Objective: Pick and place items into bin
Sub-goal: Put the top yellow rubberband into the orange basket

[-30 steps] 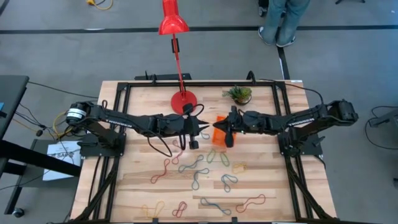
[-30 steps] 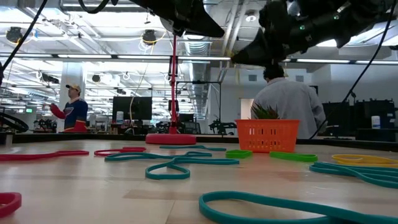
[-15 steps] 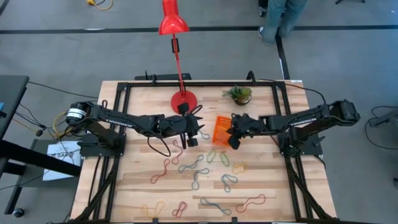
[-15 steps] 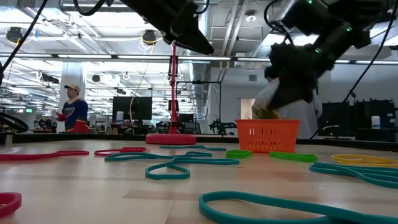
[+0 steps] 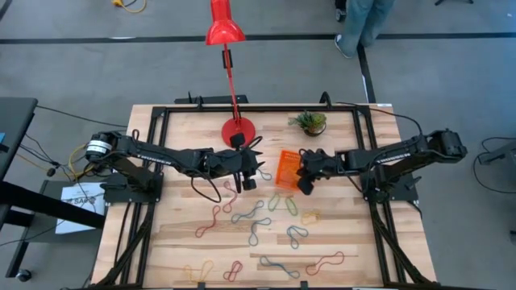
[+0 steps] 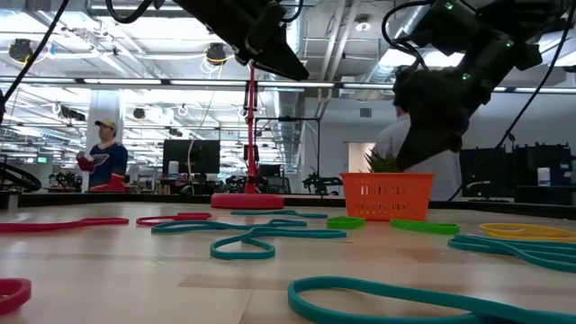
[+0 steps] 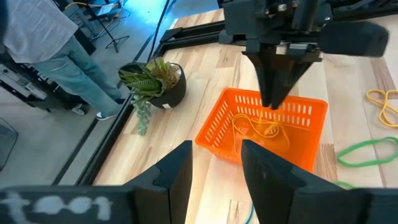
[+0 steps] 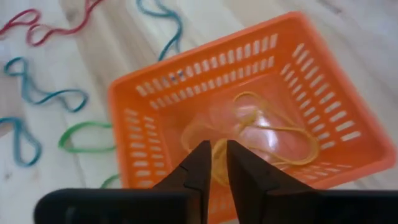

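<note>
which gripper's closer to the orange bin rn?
Right. The right gripper hangs just over the orange bin's edge, above the yellow bands inside. The left gripper hovers off to its other side, clearly apart.

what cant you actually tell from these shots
- How many bands lie in the orange bin: in the right wrist view the right gripper covers part of the yellow tangle.
- The bin's inside in the low view: its wall faces the camera.
- Whether the right gripper's narrow gap holds a strand: too fine to see.
- The left gripper holds nothing; what lies under it is hidden.
</note>
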